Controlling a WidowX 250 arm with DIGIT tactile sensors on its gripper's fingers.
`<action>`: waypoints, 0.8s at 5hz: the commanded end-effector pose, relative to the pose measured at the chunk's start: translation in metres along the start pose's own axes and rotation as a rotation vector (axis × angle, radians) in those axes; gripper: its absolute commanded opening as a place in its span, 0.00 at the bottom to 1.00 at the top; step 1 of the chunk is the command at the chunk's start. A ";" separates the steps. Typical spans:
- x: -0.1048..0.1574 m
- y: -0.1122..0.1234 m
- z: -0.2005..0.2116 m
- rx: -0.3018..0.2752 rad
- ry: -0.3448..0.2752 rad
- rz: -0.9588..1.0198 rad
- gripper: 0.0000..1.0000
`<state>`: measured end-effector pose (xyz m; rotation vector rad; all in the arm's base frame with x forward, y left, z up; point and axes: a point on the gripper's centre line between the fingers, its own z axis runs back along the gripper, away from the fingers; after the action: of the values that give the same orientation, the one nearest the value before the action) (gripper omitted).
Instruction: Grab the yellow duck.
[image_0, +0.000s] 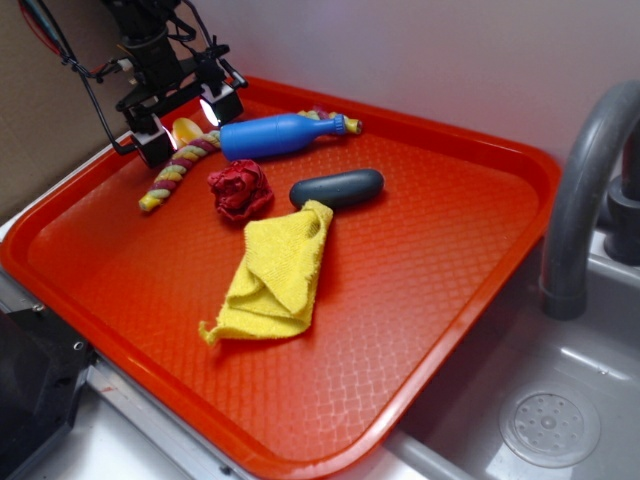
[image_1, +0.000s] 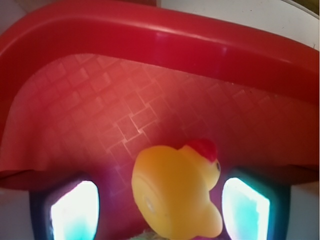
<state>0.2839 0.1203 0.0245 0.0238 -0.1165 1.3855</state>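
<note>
The yellow duck (image_1: 175, 192) lies tipped on its side, round base towards the camera and red beak up. It rests on the red tray (image_0: 420, 300) near the far left corner. My gripper (image_1: 160, 207) is open and straddles it, one glowing pad (image_1: 75, 212) to its left and the other close on its right, neither clearly touching. From the exterior view only a sliver of the duck (image_0: 187, 130) shows between the fingers of the gripper (image_0: 188, 127), which is low over the tray.
A braided rope (image_0: 180, 170) and a blue bottle (image_0: 275, 134) lie right beside the gripper. A red crumpled cloth (image_0: 240, 190), a dark grey oblong (image_0: 338, 188) and a yellow terry cloth (image_0: 278, 275) sit mid-tray. The tray rim (image_1: 165, 45) rises just ahead. A sink and faucet (image_0: 585, 200) stand to the right.
</note>
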 end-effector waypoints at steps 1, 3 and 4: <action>0.006 0.008 0.003 -0.005 -0.036 -0.002 0.00; 0.009 0.007 0.004 0.002 -0.047 0.007 0.00; -0.005 0.002 0.038 -0.025 -0.019 -0.074 0.00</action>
<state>0.2844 0.1043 0.0355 0.0448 -0.0632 1.3259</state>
